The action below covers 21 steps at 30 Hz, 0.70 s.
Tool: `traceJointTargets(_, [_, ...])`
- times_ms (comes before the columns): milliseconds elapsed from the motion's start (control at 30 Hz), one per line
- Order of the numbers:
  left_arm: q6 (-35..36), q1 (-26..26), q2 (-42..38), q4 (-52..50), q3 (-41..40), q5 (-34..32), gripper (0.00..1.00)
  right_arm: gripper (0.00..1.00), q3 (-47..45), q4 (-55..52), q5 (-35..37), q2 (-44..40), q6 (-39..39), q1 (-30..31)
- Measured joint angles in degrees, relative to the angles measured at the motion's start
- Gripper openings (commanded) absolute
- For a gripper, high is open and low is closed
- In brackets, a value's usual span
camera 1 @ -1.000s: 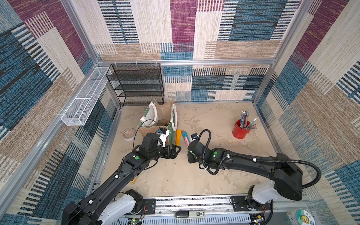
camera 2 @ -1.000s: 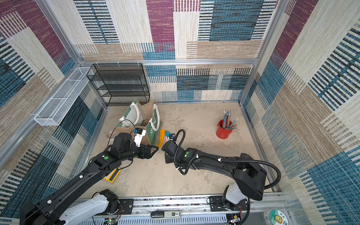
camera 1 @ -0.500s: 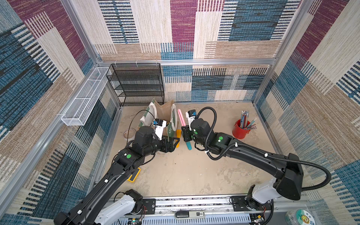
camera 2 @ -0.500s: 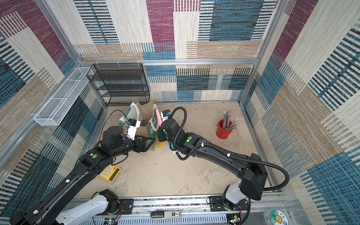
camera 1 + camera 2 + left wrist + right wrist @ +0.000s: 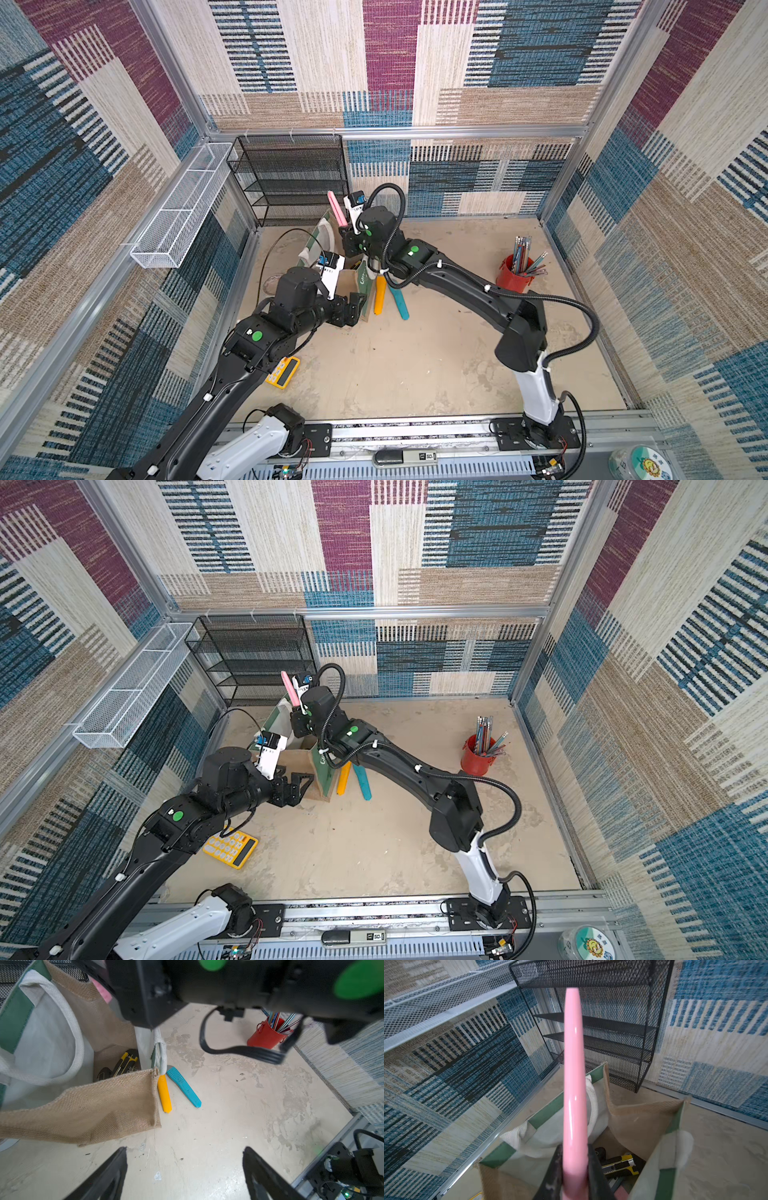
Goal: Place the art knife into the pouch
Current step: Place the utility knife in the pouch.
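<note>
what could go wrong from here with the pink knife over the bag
1. The right gripper pinches the pink art knife near one end, most of it sticking out past the jaws; on release it may tip and catch the white handle or the pouch rim.
2. The left gripper is open beside the soft pouch, not holding it, so a bump might fold the mouth shut.

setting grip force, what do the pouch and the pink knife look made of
The pouch looks like coarse woven burlap, matte: visible weave, sagging walls. The pink knife seems to be hard plastic, glossy: sharp highlights run along its smooth casing.
</note>
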Motion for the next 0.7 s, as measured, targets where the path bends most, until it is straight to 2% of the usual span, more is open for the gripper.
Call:
traceJointTargets(133, [0.39,0.02,-0.24,-0.15,-0.17,-1.22,0.88,0.08,9.79,-4.2,-2.64,7.13,-0.7,-0.13])
traceJointTargets(267, [0.76,0.02,-0.22,-0.22,-0.24,-1.92,0.89,0.11,11.82,-6.23,-4.07,9.64,-0.7,-0.33])
traceJointTargets(300, [0.9,0.02,-0.22,-0.22,-0.35,-2.32,0.9,0.16,11.87,-6.64,-4.17,9.86,-0.68,-0.42])
traceJointTargets(333, [1.09,0.02,-0.22,-0.22,-0.52,-2.91,0.91,0.28,11.87,-6.99,-4.17,9.97,-0.68,-0.46])
traceJointTargets(367, [1.33,0.02,-0.2,-0.22,-0.63,-2.97,0.92,0.41,11.87,-7.26,-4.17,9.97,-0.66,-0.48])
traceJointTargets(400, [1.51,0.02,-0.17,-0.2,-0.74,-2.99,0.93,0.59,11.87,-7.3,-4.22,9.97,-0.66,-0.55])
traceJointTargets(433, [1.75,0.04,-0.17,-0.2,-0.9,-3.08,0.94,0.71,11.74,-7.13,-4.22,9.86,-0.68,-0.57])
traceJointTargets(533, [2.12,0.02,0.17,-0.15,-1.03,-3.23,0.96,0.96,10.03,-6.86,-4.24,8.61,-0.72,-0.66])
traceJointTargets(567, [2.19,0.02,0.33,-0.15,-1.03,-3.21,0.97,1.0,9.25,-6.73,-4.22,7.93,-0.94,-0.63])
traceJointTargets(700, [2.29,0.02,0.83,0.2,-1.05,-3.17,0.99,0.99,4.72,-5.55,-2.71,3.72,-2.03,-0.79])
